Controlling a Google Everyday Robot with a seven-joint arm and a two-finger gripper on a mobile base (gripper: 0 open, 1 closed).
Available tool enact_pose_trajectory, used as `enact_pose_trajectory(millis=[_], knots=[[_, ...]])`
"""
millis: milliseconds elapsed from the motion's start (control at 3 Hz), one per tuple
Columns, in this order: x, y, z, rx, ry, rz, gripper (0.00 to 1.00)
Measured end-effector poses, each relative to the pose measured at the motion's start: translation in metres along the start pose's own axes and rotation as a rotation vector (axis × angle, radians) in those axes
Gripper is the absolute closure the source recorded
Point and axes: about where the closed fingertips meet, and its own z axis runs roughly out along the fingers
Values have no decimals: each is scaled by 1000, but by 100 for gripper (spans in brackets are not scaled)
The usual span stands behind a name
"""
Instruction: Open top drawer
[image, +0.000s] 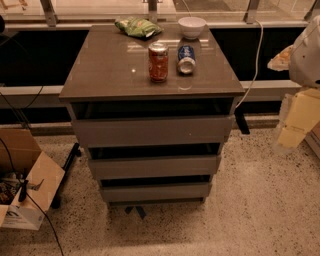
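Evidently early. In the camera view: top drawer (152, 131) directly under the cabinet top (110, 65), dark gap above its front, pulled out barely if at all. Off at the right edge, the gripper (299, 117), well apart from it; wide open. Leaves reach and pull to do, seemingly.

top drawer (152, 131): dark gap above front; red can (158, 62) upright on cabinet (100, 70); pincer (297, 125) at right edge, apart
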Motion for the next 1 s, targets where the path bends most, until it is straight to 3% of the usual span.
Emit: enact_pose_trajectory(millis=[333,1000], knots=[[0,0,0,0,0,0,0],[8,-12,33,18,-83,49,0]])
